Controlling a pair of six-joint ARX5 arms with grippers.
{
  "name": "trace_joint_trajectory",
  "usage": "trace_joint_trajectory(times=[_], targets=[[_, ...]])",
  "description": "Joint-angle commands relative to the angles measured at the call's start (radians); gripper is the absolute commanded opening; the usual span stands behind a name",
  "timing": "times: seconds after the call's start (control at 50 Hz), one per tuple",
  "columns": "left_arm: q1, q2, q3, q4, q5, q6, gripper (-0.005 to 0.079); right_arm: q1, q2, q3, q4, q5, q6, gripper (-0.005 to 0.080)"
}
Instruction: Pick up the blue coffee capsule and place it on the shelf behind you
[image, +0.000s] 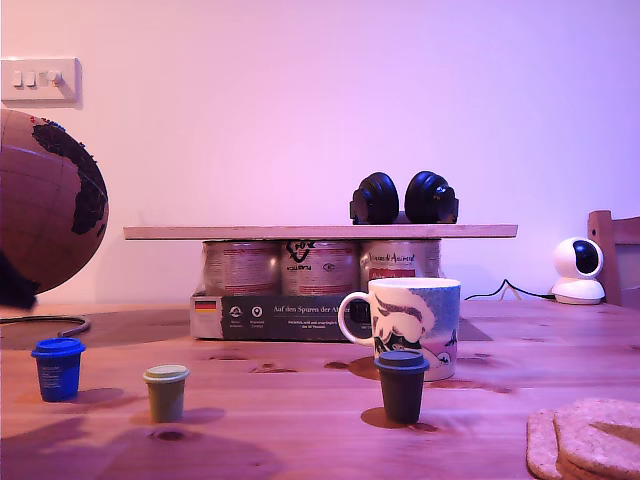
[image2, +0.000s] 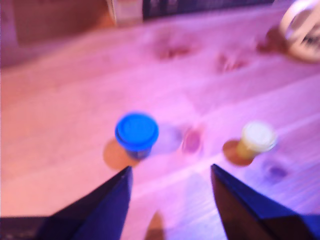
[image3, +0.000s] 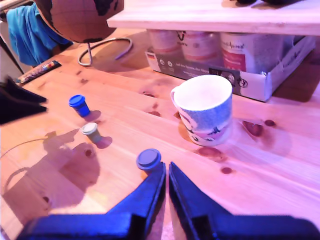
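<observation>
- Step in hand, by judgement: approach, nothing lifted yet.
- Blue coffee capsule (image: 58, 367) upright on the tabletop (image: 300, 420), lower left of the exterior view, beside the olive-green capsule (image: 166, 391).
- First gripper (image2: 170, 175) above it with jaws apart (view blurred), capsule ahead and off-centre.
- Second gripper (image3: 166, 172) pressed together, empty.
- Next: centre, descend, clamp.
- Shelf (image: 320, 231) atop the tins (image: 320, 268), partly taken by headphones (image: 404, 198).

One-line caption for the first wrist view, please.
My first gripper, jaws open, hovers above the blue coffee capsule on the wooden tabletop, olive-green capsule alongside.
</observation>
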Motion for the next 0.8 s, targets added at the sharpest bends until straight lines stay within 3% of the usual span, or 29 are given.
trace_joint_trajectory(times=[0.0,0.78], targets=[[-0.003,0.039,0.008,0.039,0.000,0.004,0.0476,0.004,0.007,-0.014,0.010,-0.019,-0.001,-0.0012],[-0.003,0.466,0.009,0.531,-0.039,0.101,0.0475,0.011,0.052,-0.014,0.024,-0.029,-0.002,-0.0012]])
